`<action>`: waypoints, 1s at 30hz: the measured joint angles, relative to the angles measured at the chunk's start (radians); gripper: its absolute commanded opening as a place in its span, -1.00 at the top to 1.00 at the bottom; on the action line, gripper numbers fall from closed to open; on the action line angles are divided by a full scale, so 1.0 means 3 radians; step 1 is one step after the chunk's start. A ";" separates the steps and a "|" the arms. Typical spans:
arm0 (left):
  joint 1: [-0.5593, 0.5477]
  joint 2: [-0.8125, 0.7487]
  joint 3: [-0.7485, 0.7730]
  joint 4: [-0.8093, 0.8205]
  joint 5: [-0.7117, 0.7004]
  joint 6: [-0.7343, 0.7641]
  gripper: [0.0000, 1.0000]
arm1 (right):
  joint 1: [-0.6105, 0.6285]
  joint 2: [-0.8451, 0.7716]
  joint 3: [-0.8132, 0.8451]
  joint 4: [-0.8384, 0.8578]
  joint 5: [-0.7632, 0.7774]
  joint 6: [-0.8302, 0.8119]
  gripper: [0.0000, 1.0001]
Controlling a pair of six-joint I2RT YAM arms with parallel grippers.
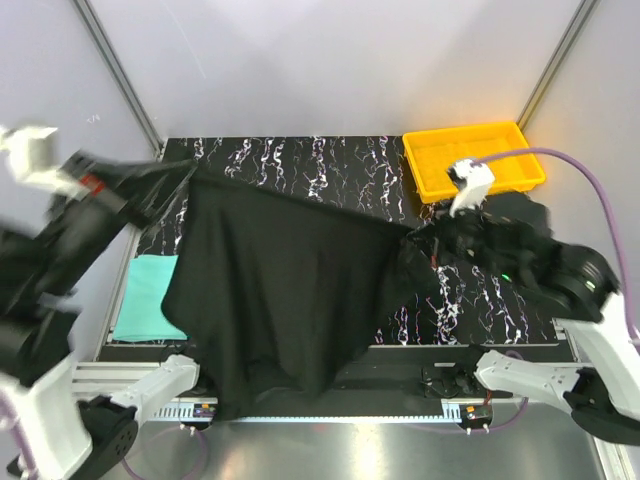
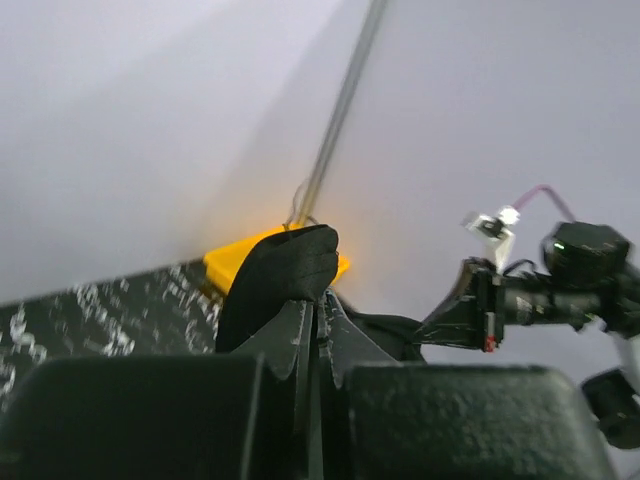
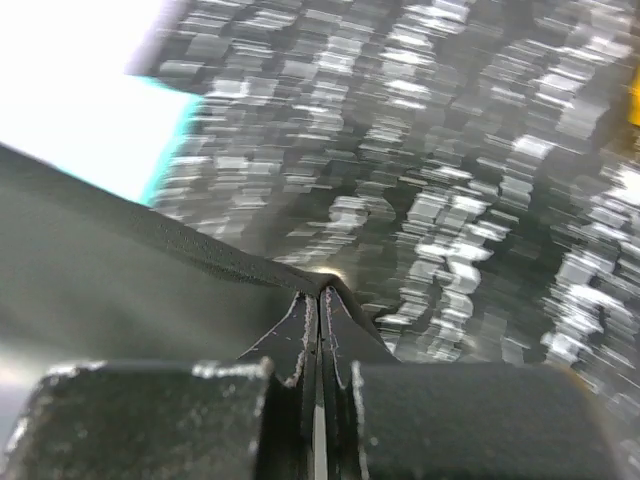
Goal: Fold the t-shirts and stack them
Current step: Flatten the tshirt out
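Currently clamped closed on black shirt (image 1: 280, 290): left tool (image 1: 188, 172) and right tool (image 1: 415, 240), cloth stretched between them; teal shirt (image 1: 150, 295) flat on surface (image 1: 330, 160) below left tool.

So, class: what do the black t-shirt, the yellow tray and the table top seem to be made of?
The black t-shirt: soft matte cloth, since it drapes and creases. The yellow tray: probably moulded plastic, smooth, evenly coloured. The table top: black with white veins, marble-look; stone or print, cannot tell.
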 measured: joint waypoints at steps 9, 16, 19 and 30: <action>0.0006 0.1256 -0.1012 0.0402 -0.0804 0.0181 1.00 | -0.1144 0.1330 -0.0112 0.0074 0.0643 -0.0315 1.00; 0.0150 0.2758 -0.1124 0.0665 -0.1080 0.0406 1.00 | -0.1567 0.2696 0.0566 0.0159 0.0655 -0.0385 1.00; 0.0280 0.3302 -0.0880 0.0711 -0.1153 0.0437 1.00 | -0.1623 0.3513 0.1305 0.0088 0.0598 -0.0384 1.00; 0.0565 0.3703 -0.0187 0.0819 -0.1389 0.0618 1.00 | -0.1681 0.4588 0.2598 -0.0053 -0.0125 -0.0242 1.00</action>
